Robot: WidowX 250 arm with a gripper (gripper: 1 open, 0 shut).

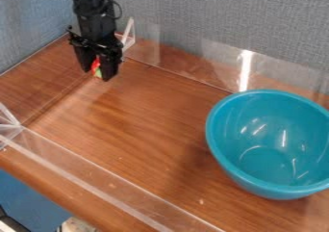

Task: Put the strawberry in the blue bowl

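The pincer (98, 66) is matt black, as is the arm above it. The strawberry (96, 65) shows as a small patch of red with a trace of green at its edge, visible between the black fingers. The blue bowl (271, 142) is a uniform teal-blue, glossy, with white highlights across its interior; it carries no pattern. The counter (129, 130) is reddish-brown wood with a fine lengthwise grain and pale reflective streaks. The wall (218, 14) behind is grey-blue with a fine woven texture. The barrier panels (193, 63) around the counter are clear and colourless, with whitish edges.
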